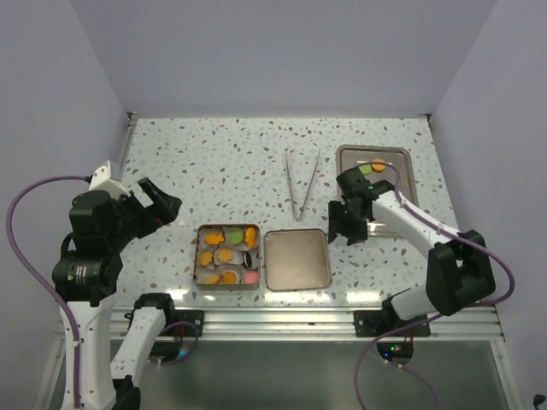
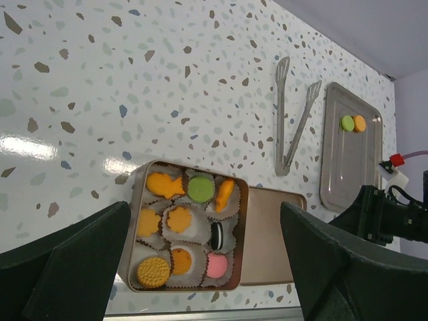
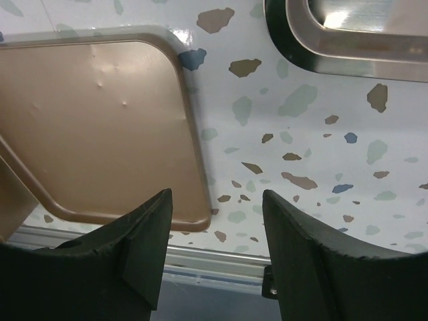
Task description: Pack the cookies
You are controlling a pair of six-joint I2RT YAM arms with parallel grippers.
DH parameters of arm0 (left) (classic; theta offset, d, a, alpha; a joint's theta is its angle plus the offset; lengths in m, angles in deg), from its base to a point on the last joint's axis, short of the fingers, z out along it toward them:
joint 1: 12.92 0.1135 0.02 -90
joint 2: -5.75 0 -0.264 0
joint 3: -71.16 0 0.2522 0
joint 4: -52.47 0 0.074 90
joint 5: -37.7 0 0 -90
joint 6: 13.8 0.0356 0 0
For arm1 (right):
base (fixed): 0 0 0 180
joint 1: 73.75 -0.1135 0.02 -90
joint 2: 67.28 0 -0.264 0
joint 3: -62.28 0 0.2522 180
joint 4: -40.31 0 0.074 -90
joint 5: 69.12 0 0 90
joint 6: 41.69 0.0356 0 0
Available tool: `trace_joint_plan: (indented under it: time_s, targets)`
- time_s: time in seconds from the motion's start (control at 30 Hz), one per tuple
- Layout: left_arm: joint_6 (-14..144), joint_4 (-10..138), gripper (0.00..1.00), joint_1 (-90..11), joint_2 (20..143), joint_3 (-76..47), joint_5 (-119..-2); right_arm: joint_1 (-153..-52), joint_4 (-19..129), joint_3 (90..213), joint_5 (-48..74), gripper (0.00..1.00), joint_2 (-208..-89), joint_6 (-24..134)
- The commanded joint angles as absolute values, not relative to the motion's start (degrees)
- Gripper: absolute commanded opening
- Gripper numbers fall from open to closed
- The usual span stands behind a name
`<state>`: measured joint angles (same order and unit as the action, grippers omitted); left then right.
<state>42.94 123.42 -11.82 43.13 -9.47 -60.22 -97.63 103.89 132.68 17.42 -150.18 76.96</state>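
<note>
An open tin at the near middle holds several cookies in white paper cups: mostly orange, one green, one black, one pink. Its lid lies flat beside it on the right. One green cookie and one orange cookie lie on the metal tray at the far right. My left gripper is open and empty, raised left of the tin. My right gripper is open and empty, low between lid and tray; the right wrist view shows the lid on its left.
Metal tongs lie open on the table behind the lid, left of the tray. The table's near edge with an aluminium rail runs just in front of the tin and lid. Walls close off the back and both sides.
</note>
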Motion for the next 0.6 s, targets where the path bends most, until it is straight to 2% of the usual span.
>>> trace_joint_plan:
  time_s: [0.0, 0.17, 0.37, 0.5, 0.53, 0.57]
  targets:
    - [44.64, 124.06, 1.0, -11.95, 42.66, -9.57, -61.7, -99.23, 99.6, 132.9, 16.66, 0.59, -151.22, 78.29]
    - [43.16, 123.89, 1.0, -11.95, 41.7, -8.52, -60.12, -99.76, 97.93, 132.9, 15.69, 0.58, -154.56, 77.67]
    - [40.87, 125.9, 1.0, -11.95, 41.78, -9.66, -60.12, -99.94, 96.7, 130.8, 15.26, 0.51, -157.81, 76.44]
    - [39.64, 127.57, 1.0, -11.95, 42.13, -10.97, -58.8, -100.29, 95.38, 129.04, 14.2, 0.43, -159.48, 75.74]
    - [39.2, 128.1, 1.0, -11.95, 42.66, -11.59, -58.8, -100.38, 95.82, 128.77, 14.11, 0.37, -159.66, 75.56]
    - [37.98, 129.32, 1.0, -11.95, 42.92, -12.29, -58.89, -100.47, 95.99, 128.6, 13.94, 0.34, -159.66, 75.13]
